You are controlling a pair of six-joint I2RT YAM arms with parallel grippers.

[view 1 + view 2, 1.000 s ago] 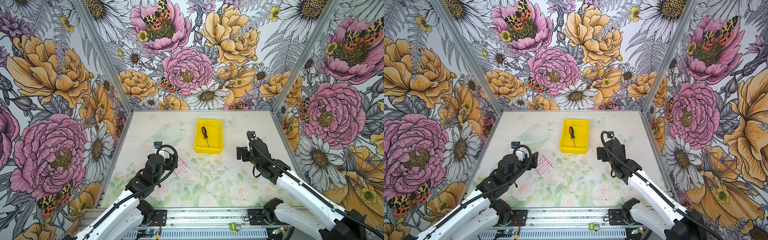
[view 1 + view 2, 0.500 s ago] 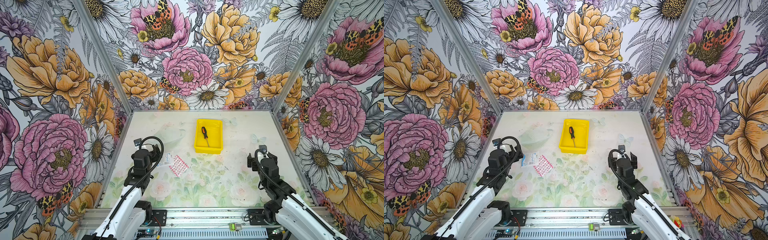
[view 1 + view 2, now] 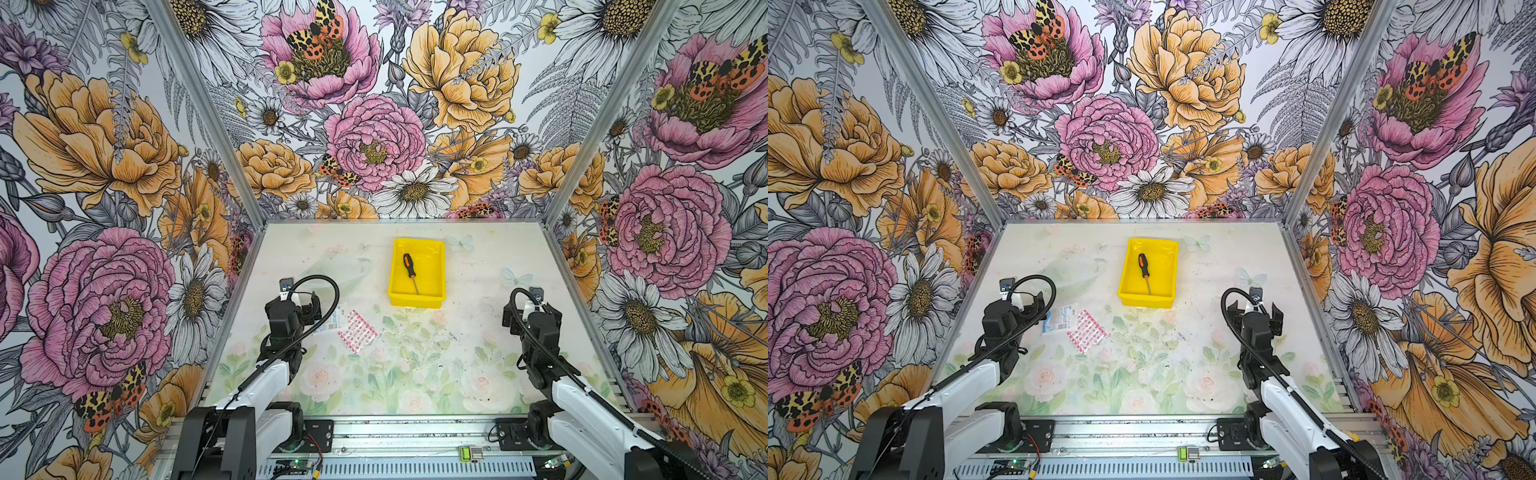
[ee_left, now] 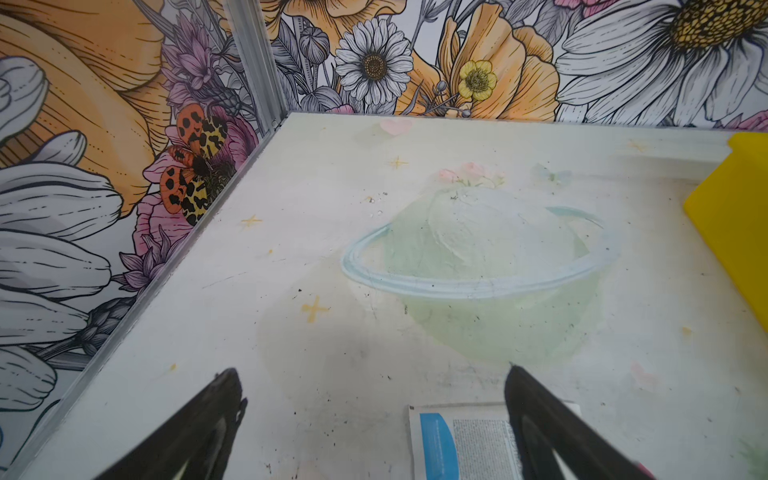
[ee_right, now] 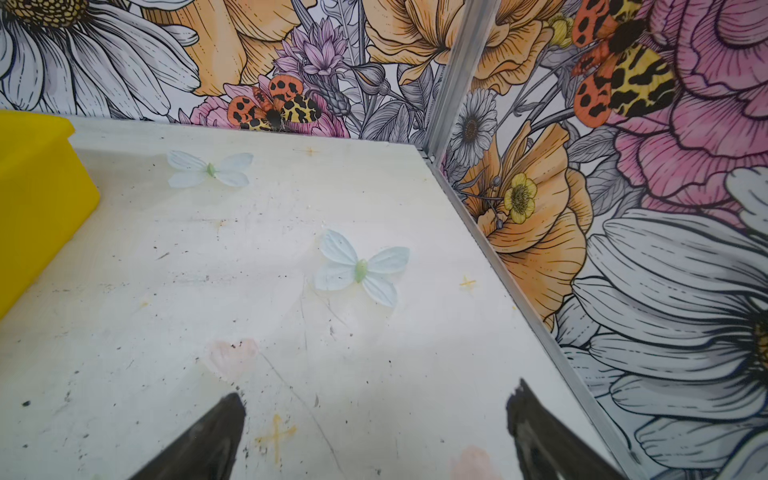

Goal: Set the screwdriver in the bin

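Grippers first: in both top views the left gripper hangs off the bin's near-left side and the right gripper off its near-right side, both well apart from it. The right one's fingers are clearly spread with nothing between them. The screwdriver lies flat inside the bin, handle toward the bin's far wall, tip almost at the near wall. A pink checked packet and a blue-and-white packet lie side by side on the table, nearer the robot than the bin's left corner.

Left wrist view: the jaws are wide apart and empty over bare table. One finger covers part of the blue-and-white packet, and a bit of yellow bin wall pokes in.

Right wrist view is the same deal: jaws spread, holding nothing, with a bin corner showing.
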